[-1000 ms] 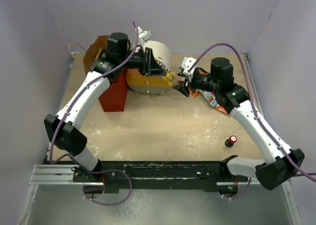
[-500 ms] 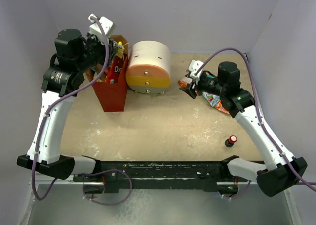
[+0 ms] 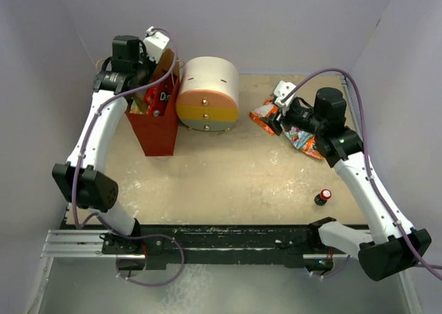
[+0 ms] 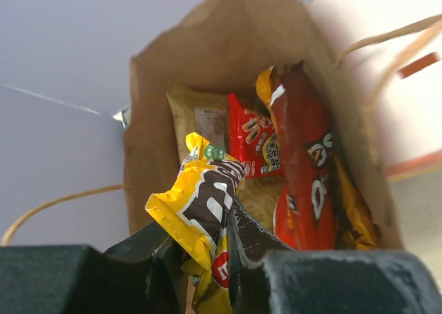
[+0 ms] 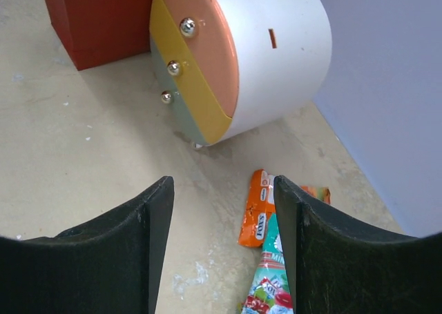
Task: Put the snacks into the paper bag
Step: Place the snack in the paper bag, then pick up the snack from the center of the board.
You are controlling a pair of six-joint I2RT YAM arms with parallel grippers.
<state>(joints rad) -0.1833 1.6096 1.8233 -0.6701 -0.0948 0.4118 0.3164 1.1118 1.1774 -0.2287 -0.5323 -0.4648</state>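
The paper bag (image 3: 157, 131), brown with a red lower half, stands left of the drawer unit. My left gripper (image 3: 153, 64) is over its open mouth, shut on a yellow M&M's packet (image 4: 200, 197). Inside the bag (image 4: 207, 59) I see a red Doritos bag (image 4: 307, 169), a small red packet (image 4: 252, 138) and a tan bag (image 4: 200, 117). My right gripper (image 3: 276, 121) is open above small packets on the table: an orange one (image 5: 257, 209) and a teal one (image 5: 271, 283). The pile (image 3: 298, 136) lies under the right arm.
The round cream-orange-yellow drawer unit (image 3: 207, 93) stands between bag and packets; it also shows in the right wrist view (image 5: 235, 52). A small dark bottle with a red cap (image 3: 322, 197) stands near the front right. Walls close in on left, back and right.
My left arm swung from the drawer unit to over the paper bag, carrying the yellow packet. My right gripper drew back slightly to the right over the small packets.
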